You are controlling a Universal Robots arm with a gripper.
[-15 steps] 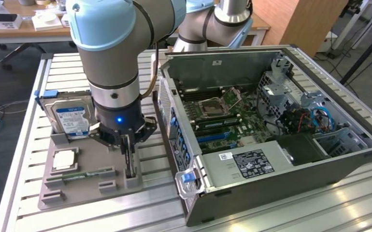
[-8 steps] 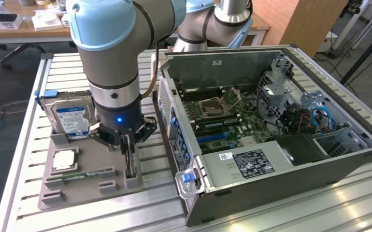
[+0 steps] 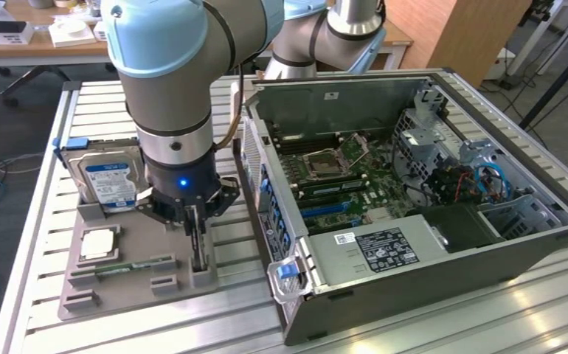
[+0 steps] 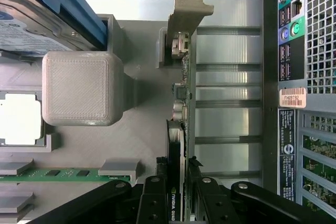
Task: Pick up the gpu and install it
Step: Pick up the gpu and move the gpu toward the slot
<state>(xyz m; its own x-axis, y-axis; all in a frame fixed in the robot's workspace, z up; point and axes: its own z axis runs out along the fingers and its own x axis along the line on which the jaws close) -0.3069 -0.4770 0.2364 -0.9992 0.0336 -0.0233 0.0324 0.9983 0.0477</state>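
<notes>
Your gripper (image 4: 177,170) looks pinched on the gpu (image 4: 185,95), which stands edge-up in its tray (image 3: 131,258) slot so both faces are reachable. The open case (image 3: 442,243) is at three o'clock.

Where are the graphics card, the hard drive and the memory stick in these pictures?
graphics card (image 4: 185,103): wrist view, on the middle of its upturned edge.
hard drive (image 3: 110,183): exterior view, on its blue-white label.
memory stick (image 3: 122,268): exterior view, on the middle of its green board.

Black gpu (image 4: 176,145) with silver bracket (image 4: 190,3), grey tray (image 4: 142,140), green memory stick (image 4: 52,173), hard drive (image 3: 109,181) labelled blue and white.
</notes>
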